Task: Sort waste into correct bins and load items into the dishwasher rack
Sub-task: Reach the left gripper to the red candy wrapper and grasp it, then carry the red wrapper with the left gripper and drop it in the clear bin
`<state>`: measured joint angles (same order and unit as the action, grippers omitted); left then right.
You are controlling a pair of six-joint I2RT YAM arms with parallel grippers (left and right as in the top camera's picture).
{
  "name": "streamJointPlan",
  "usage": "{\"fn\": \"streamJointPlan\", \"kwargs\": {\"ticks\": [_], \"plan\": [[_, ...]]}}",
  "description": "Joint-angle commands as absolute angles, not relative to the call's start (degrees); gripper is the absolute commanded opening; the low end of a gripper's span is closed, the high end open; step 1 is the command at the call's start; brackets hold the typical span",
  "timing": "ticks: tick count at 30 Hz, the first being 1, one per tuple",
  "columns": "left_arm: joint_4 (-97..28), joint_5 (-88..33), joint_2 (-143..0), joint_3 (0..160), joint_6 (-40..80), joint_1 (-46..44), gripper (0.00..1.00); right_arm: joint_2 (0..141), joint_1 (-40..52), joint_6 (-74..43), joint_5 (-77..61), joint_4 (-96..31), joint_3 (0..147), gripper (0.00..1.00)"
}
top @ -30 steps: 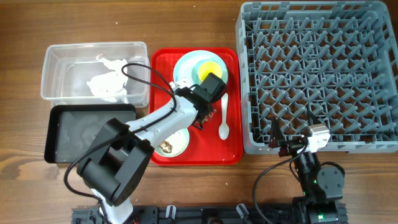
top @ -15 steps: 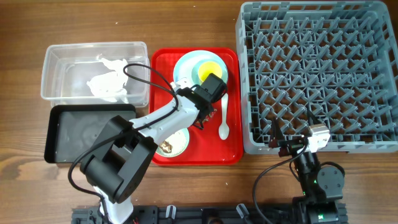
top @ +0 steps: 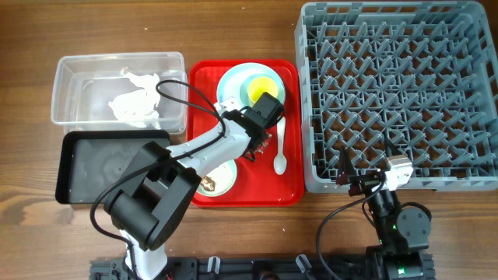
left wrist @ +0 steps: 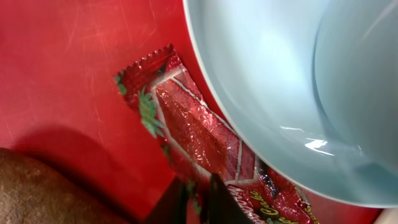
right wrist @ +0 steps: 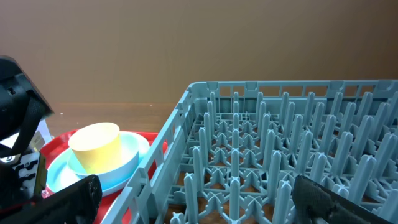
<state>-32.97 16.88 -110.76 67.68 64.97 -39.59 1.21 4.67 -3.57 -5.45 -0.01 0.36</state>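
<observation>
My left gripper (top: 250, 150) is low over the red serving tray, between the pale blue plate (top: 233, 82) and the mint-green bowl (top: 220, 179). In the left wrist view its fingers (left wrist: 199, 200) are pinched on the edge of the small red wrapper (left wrist: 189, 127), which lies flat and partly under the pale blue plate's rim (left wrist: 249, 81). The yellow cup (top: 263, 85) sits in the pale blue bowl (right wrist: 127, 163) on the plate. The white spoon (top: 279, 148) lies on the tray. My right gripper (top: 366, 176) is open and empty at the front edge of the grey dishwasher rack (top: 467, 93).
The clear tub (top: 66, 74) at the left holds white napkins (top: 136, 105). The black tray (top: 70, 167) lies in front of it. The mint-green bowl holds brown food scraps. A brown rough shape (left wrist: 37, 193) is close to the left gripper.
The left arm's elbow has shifted slightly. The left gripper stays at the same spot on the red tray. The right arm has not moved.
</observation>
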Motion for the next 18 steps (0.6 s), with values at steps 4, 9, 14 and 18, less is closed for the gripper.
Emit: {"fn": "streamJointPlan", "kwargs": {"ticks": [4, 9, 14, 18], "plan": [[-32.99, 19.66, -107.53, 67.51, 64.77, -39.09, 0.04, 0.82, 4.43, -3.16, -4.91, 0.25, 0.30, 1.00], [-34.13, 22.24, -102.28, 67.51, 64.75, -39.09, 0.04, 0.80, 4.43, -3.14, -4.91, 0.25, 0.30, 1.00], [-37.63, 27.49, -94.94, 67.51, 64.75, -38.33, 0.04, 0.80, 4.43, -3.14, -4.91, 0.27, 0.30, 1.00], [-38.13, 28.18, -89.38, 67.51, 64.75, -32.82, 0.04, 0.80, 4.43, -3.14, -4.91, 0.25, 0.30, 1.00]]}}
